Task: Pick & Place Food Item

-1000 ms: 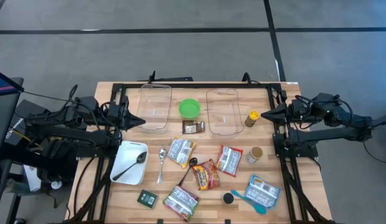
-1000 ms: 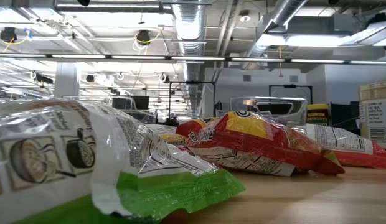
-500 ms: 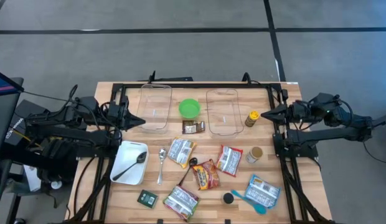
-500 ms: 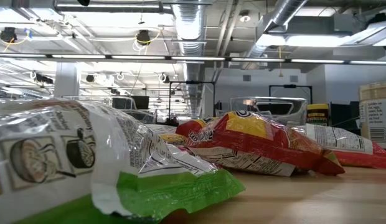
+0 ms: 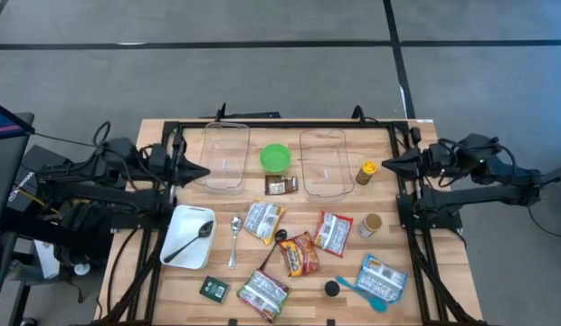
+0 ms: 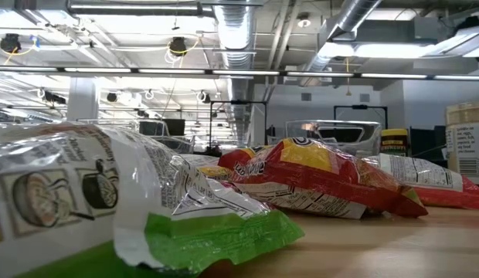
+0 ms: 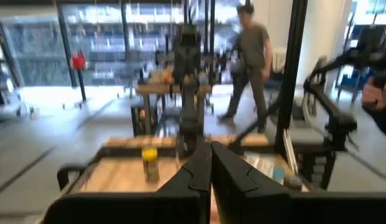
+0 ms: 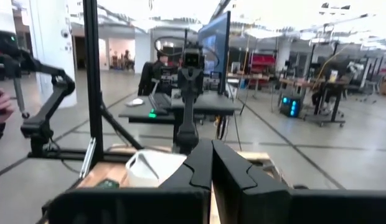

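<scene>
Several food packets lie flat on the wooden table's near half: a white one [image 5: 263, 220], a red and yellow one [image 5: 301, 254], a red one [image 5: 333, 233], a green and white one [image 5: 263, 292] and a blue and white one [image 5: 382, 278]. The low view shows the green and white packet [image 6: 131, 201] and the red and yellow packet [image 6: 317, 181] up close. My left gripper [image 5: 204, 172] hovers shut at the table's left edge, pointing level toward the middle. My right gripper [image 5: 385, 163] hovers shut at the right edge, facing it. Neither holds anything.
Two clear containers [image 5: 225, 155] [image 5: 322, 162] flank a green bowl [image 5: 275, 158] at the far side, with a small dark packet [image 5: 281, 186] before them. A white dish [image 5: 189, 236] holds a black spoon. Two jars [image 5: 366, 172] [image 5: 371, 225] stand at the right. A person [image 7: 250, 56] walks beyond the table.
My left gripper has tipped upward a little toward level, its tip drawing slightly back toward the table's left edge. My right gripper has tipped up slightly as well. Both stay shut, and nothing on the table has moved.
</scene>
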{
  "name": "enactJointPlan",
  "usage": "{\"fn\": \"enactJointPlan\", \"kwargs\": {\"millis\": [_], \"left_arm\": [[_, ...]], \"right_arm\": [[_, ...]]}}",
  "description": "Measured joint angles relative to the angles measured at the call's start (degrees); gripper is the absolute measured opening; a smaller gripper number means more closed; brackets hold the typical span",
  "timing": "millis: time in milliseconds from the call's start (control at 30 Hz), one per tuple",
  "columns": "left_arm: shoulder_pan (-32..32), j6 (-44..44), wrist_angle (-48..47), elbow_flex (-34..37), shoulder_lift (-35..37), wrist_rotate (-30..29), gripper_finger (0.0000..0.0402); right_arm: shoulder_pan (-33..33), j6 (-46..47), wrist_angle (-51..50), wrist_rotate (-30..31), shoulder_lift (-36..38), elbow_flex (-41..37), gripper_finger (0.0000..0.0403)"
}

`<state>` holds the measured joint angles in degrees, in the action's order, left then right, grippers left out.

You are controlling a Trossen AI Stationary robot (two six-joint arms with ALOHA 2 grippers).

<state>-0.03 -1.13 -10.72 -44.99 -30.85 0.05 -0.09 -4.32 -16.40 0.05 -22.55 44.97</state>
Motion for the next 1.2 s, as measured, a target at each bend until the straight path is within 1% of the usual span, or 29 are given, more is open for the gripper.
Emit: {"fn": "enactJointPlan", "kwargs": {"millis": [233,400,567,667,767,967,1100,1200], "left_arm": [[0.00,0.04,10.63,0.00,-0.01,-0.01,0.0000],[0.00,0.07,16.10,0.00,0.00,-0.02,0.0000],[0.00,0.07,19.59,0.00,-0.02,-0.02,0.0000],[0.00,0.07,19.46,-0.01,-0.30,-0.02,0.0000],[0.00,-0.07,19.44,0.00,-1.08,-0.01,0.0000],[0.00,-0.09,19.70,0.00,-3.49,-0.02,0.0000],[0.01,-0.11,19.77,0.00,-5.46,-0.02,0.0000],[0.01,-0.11,19.75,0.00,-6.99,-0.02,0.0000]], "right_arm": [[-0.03,-0.17,4.54,0.00,0.05,0.01,0.0000],[-0.05,-0.06,5.03,0.00,0.01,0.02,0.0000],[-0.03,9.45,4.58,0.23,0.01,0.00,0.0000],[-0.03,12.40,3.90,1.40,0.01,0.02,0.0000],[-0.03,13.60,1.25,7.70,-0.01,1.11,0.0000],[-0.03,13.81,-12.00,22.81,-2.46,8.12,0.0000],[-0.03,16.24,-20.58,30.48,-6.25,13.84,0.0000],[-0.03,18.37,-26.10,33.88,-9.87,16.89,0.0000]]}}
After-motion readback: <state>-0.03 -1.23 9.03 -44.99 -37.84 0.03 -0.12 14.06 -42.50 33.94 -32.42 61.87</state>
